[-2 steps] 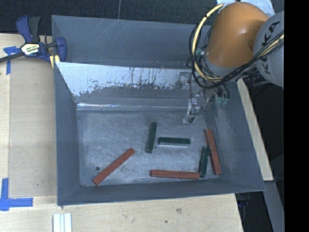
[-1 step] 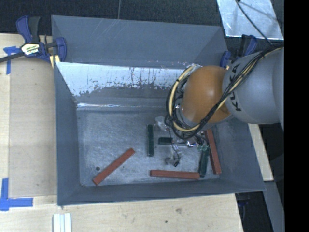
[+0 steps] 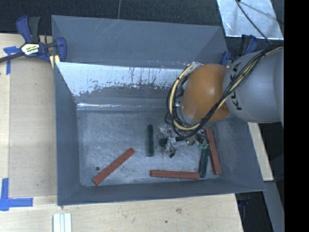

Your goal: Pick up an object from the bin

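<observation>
**A robotics lab, set up for bin picking**

This is a robotics lab. A heavy grey industrial arm with lettering on its casing reaches over a grey metal bin with sloped walls. Bundled yellow and black cables loop round an orange cover at its wrist. The bin's scuffed bottom holds plain test pieces lying loose: 3 red-brown sticks and 2 dark green ones. Dark flooring lies beyond the bin's far wall.
</observation>
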Robot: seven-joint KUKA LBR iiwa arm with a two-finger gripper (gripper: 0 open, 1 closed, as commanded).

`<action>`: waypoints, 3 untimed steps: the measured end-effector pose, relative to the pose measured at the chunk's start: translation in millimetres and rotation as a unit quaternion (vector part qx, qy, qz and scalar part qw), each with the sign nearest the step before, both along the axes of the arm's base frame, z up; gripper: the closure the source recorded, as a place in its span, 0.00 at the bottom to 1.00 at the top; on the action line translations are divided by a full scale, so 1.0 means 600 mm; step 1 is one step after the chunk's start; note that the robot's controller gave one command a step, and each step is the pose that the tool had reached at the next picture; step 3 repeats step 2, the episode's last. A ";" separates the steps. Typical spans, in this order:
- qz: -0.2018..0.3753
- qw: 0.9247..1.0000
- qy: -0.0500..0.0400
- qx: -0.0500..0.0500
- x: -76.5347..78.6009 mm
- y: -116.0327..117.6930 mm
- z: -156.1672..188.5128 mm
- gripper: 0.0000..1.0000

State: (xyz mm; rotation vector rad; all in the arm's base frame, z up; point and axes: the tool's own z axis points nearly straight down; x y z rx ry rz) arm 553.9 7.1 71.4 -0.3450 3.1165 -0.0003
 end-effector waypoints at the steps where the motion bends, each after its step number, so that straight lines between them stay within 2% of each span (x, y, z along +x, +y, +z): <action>1: 0.006 1.000 -0.003 -0.001 0.000 -0.006 0.183 1.00; 2: 0.003 1.000 -0.003 -0.001 -0.007 -0.013 0.341 1.00; 3: 0.003 1.000 -0.003 -0.001 -0.007 -0.013 0.341 1.00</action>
